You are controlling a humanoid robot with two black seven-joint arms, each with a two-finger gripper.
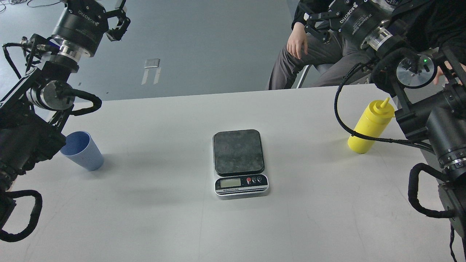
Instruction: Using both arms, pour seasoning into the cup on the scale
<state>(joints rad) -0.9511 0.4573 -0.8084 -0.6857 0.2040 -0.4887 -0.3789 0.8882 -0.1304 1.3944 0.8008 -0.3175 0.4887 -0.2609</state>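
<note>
- Seasoning bottle [370,127] stood upright at the table's [145,218] right side, apart from your right gripper [314,26], whose fingers looked spread and empty
- Your left gripper [118,20] hung released, holding nothing
- Cup [82,150] sat left; scale [239,160] lay between, bare

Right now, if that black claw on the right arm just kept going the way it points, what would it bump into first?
Probably the seated person's hand. The right gripper points away from the white table, toward that person in dark clothes. Depth is hard to judge from one view, so it might pass beside them.
</note>
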